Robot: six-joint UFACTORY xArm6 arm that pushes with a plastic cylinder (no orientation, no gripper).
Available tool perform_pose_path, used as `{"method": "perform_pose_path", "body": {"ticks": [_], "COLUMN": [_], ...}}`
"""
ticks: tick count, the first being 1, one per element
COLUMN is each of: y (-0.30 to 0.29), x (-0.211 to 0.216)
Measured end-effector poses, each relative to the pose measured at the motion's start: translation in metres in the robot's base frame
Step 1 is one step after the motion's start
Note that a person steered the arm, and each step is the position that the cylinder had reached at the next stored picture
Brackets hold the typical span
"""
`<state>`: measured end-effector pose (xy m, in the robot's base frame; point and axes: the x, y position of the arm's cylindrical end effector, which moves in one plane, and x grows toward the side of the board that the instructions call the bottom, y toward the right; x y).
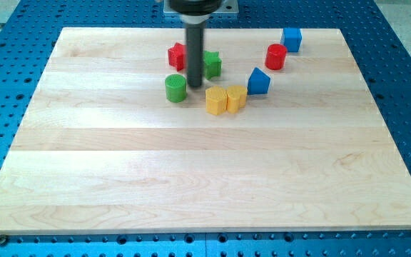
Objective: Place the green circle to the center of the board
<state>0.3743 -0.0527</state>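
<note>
Though it is called a circle, the green circle (175, 88) is a short upright cylinder, its round flat face turned straight up, so it has no long axis across the counter and points no particular way. It is plain bright green, its top a shade lighter than its side wall, and it stands in the upper half of the wooden counter (205, 171), left of the middle line and toward the view's top.

My tip (195, 87) comes down just to the view's right of the green circle, very close; whether they touch I cannot tell. The rod carries no claw, so there is nothing to be clenched or released.

Behind the rod, a red block (176, 56) shows to its left and a second green block (212, 65), angular in outline, to its right. Two yellow blocks (225, 99) stand touching each other just right of my tip and a little lower. Further right are a blue block (258, 81) with a sloped top, a red cylinder (276, 56) and a blue cube (291, 39) near the counter's top edge.
</note>
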Motion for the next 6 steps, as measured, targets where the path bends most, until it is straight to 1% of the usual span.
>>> {"method": "perform_pose_path", "body": {"ticks": [1,2,3,4,5,6], "y": [-0.032,-0.016,-0.122,-0.113,-0.087,-0.032], "x": [0.029,0.069,0.084,0.053,0.013,0.012]}}
